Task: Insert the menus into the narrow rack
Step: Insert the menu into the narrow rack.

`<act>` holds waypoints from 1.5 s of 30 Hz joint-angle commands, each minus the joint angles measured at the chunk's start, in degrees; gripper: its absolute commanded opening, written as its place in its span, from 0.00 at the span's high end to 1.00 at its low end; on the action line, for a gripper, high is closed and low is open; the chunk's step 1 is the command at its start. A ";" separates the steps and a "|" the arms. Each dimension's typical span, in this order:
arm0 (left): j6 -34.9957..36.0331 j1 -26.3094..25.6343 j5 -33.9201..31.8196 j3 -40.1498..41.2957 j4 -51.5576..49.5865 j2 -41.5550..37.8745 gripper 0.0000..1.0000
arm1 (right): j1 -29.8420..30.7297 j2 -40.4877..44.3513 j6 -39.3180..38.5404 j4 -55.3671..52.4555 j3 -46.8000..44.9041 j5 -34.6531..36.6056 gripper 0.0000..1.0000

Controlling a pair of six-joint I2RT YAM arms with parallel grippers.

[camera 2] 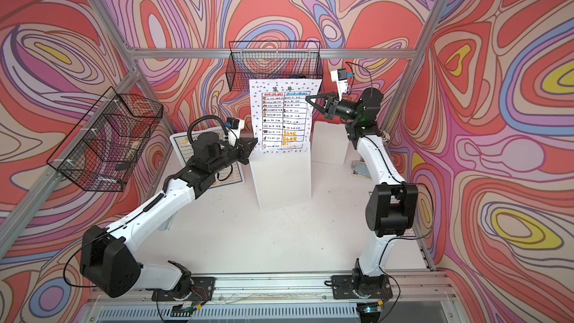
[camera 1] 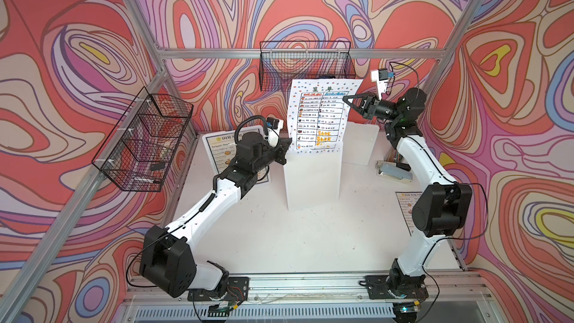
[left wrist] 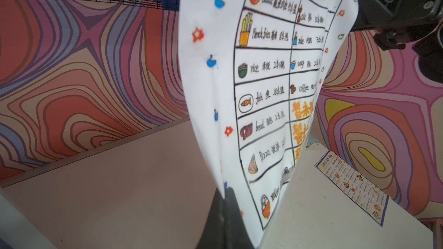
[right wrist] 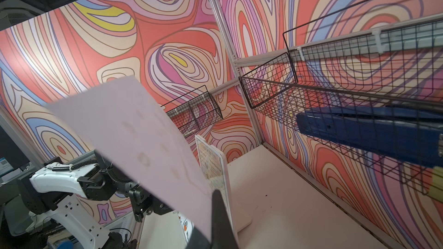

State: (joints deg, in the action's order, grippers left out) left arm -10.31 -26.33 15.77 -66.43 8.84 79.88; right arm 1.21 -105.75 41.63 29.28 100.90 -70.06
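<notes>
**White paper menu (camera 1: 320,113), ruled table, icon-dotted border: held upright at frame centre by both my grippers.**

Left of frame: black wire basket (camera 1: 143,141) on the wall. Beside it is the large dark-blue-bordered DIM SUM INN menu (camera 1: 214,147), partly behind my left arm. Centre: my left gripper (camera 1: 289,143) is pinched tight on the sheet's lower left edge. The sheet's bottom edge is at the mouth of the tall white narrow rack (camera 1: 312,181); I cannot tell how deep it sits. My right gripper (camera 1: 344,98) is clamped on its upper right edge. Right edge: small dark-blue-bordered DIM SUM INN menu (camera 1: 403,212), on the white tabletop (camera 1: 279,237).
</notes>
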 commanded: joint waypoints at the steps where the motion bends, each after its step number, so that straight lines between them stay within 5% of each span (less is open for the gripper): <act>1: 0.14 -0.25 -2.12 1.57 -1.96 -3.53 1.00 | -0.20 2.50 1.57 3.58 0.27 0.72 1.00; 12: -0.22 -0.23 -0.65 4.79 -2.65 -6.90 1.00 | 0.05 -1.02 10.56 13.66 0.48 0.20 1.00; 30: 5.89 -0.24 -2.26 -5.28 -6.25 -0.09 1.00 | 0.02 0.25 -3.81 -5.53 4.23 1.01 1.00; 45: 7.48 -0.22 -2.99 -3.85 -4.93 -1.84 1.00 | 0.02 -0.96 -8.69 -12.87 7.85 1.15 1.00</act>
State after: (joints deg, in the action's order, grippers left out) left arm -4.05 -26.65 13.26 -69.12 4.82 77.41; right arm 1.43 -106.00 35.42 19.14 106.91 -69.54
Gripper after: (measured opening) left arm 0.047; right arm 0.041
